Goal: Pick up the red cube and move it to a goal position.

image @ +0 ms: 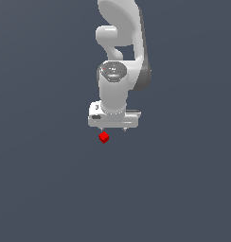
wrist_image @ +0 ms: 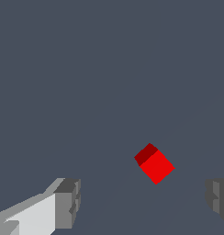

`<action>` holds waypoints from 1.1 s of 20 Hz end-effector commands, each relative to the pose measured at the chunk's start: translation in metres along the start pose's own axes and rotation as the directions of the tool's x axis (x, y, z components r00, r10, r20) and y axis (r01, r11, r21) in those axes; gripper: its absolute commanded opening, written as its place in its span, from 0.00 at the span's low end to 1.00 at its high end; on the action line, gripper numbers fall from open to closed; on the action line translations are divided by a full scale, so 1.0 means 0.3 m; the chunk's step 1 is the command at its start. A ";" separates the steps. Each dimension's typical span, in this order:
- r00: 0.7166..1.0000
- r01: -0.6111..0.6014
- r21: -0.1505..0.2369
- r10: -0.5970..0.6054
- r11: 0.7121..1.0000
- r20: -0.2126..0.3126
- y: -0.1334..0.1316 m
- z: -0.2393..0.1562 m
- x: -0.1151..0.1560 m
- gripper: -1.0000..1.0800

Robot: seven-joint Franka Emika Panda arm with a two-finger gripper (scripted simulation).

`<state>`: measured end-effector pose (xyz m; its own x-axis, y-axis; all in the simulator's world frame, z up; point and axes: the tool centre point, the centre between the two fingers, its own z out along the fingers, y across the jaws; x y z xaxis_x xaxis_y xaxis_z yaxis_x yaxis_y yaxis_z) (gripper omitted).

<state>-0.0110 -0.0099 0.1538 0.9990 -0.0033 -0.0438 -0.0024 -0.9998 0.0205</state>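
The red cube [image: 103, 137] is a tiny bright red block on the dark grey floor, just in front of and slightly to the exterior view's left under the white hand. In the wrist view the red cube [wrist_image: 154, 164] lies turned at an angle, beyond the line between the two grey fingertips [wrist_image: 68, 203] and nearer the other finger. My gripper [image: 113, 128] hangs above the floor with its jaws wide apart and nothing between them. In the wrist view my gripper [wrist_image: 143, 199] is open, with the cube clear of both fingers.
The white arm [image: 119, 56] rises behind the hand toward the top of the exterior view. A plain dark grey surface [image: 51, 179] spreads all around, with no other objects in sight.
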 end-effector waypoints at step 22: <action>0.962 0.273 -0.001 -0.273 0.962 -0.019 0.051 0.169 -0.061 0.96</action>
<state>-0.0289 -0.0237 0.1108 0.9714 0.2354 -0.0308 0.2358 -0.9718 0.0100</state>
